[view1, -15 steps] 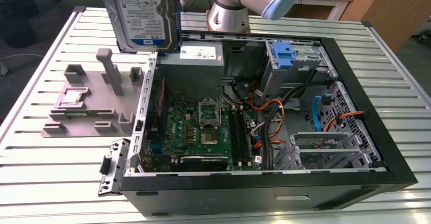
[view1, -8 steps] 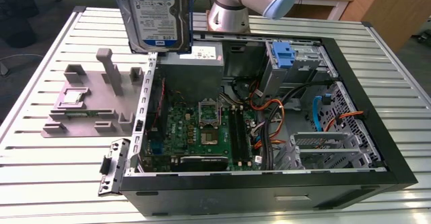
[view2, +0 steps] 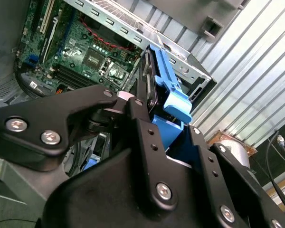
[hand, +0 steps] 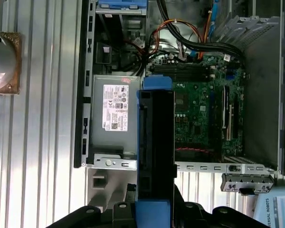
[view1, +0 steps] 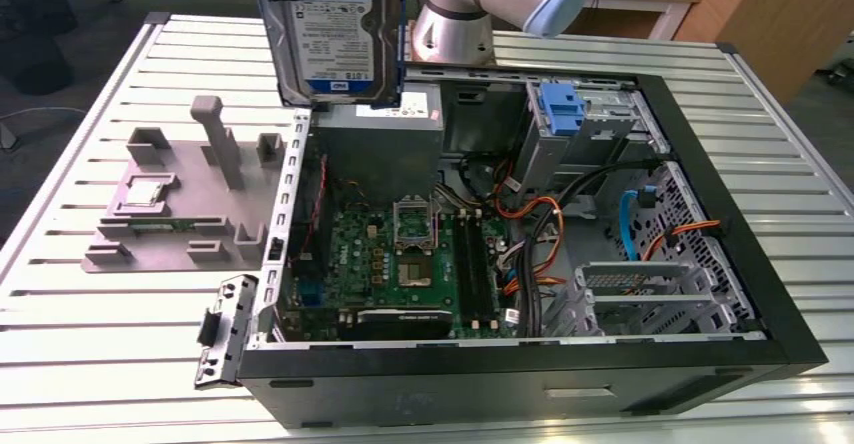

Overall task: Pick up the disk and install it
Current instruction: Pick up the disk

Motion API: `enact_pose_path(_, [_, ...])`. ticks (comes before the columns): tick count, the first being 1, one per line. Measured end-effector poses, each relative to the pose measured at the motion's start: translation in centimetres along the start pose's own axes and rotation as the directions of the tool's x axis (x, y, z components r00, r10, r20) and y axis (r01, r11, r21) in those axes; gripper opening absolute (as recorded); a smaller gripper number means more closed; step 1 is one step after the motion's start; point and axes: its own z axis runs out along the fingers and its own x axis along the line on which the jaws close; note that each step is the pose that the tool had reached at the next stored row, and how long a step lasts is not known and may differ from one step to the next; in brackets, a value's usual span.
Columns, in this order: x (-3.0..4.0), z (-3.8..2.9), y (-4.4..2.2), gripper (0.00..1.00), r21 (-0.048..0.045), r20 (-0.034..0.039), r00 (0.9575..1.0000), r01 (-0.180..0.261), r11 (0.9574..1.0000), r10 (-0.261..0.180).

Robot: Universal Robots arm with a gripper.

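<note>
Silver disk (view1: pixel 334 29), white-and-blue labelled and blue-railed, held upright in the hand (view2: pixel 167 118).

We see an open computer case (view1: pixel 534 369) lying on its side on the slatted metal bench (view1: pixel 94 344). Its green motherboard (view1: pixel 400 254) faces up, a grey power supply (hand: pixel 115 114) sits in the corner beside it, and a tangle of black and orange cables (view1: pixel 541 234) runs across to a silver drive cage (view1: pixel 647 289). A bare blue bracket (view1: pixel 563 114) sits in the bay at the case's end toward the back of the exterior view. To the exterior view's left of the case we find a grey fixture (view1: pixel 187 204) carrying a small square chip (view1: pixel 144 194).
</note>
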Motion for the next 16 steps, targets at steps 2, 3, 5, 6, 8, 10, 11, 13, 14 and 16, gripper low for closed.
enact_pose_path(2, [0.00, 0.01, 0.42, 0.37, 0.0000, 0.0001, 1.0000, -0.002, 1.0000, 0.002])
enact_pose_path(3, [0.00, 0.02, 0.61, 0.37, 0.0000, 0.0001, 1.0000, -0.003, 1.0000, 0.003])
enact_pose_path(5, [-0.01, 0.02, 1.00, 0.37, 0.0000, 0.0002, 1.0000, -0.006, 1.0000, 0.006])
enact_pose_path(6, [-0.01, 0.02, 1.19, 0.37, 0.0000, 0.0003, 1.0000, -0.008, 1.0000, 0.008])
enact_pose_path(8, [-0.01, 0.03, 1.41, 0.37, 0.0001, 0.0004, 1.0000, -0.009, 1.0000, 0.009])
enact_pose_path(10, [-0.01, 0.03, 1.41, 0.37, 0.0000, 0.0003, 1.0000, -0.009, 1.0000, 0.009])
enact_pose_path(11, [-0.01, 0.03, 1.43, 0.37, 0.0000, 0.0003, 1.0000, -0.009, 1.0000, 0.009])
enact_pose_path(13, [-0.01, 0.03, 1.44, 0.37, 0.0000, 0.0003, 1.0000, -0.009, 1.0000, 0.009])
enact_pose_path(14, [-0.02, 0.04, 1.45, 0.37, 0.0000, 0.0003, 1.0000, -0.009, 1.0000, 0.009])
enact_pose_path(16, [-0.05, 0.03, 1.49, 0.37, 0.0000, 0.0003, 1.0000, -0.009, 1.0000, 0.009])
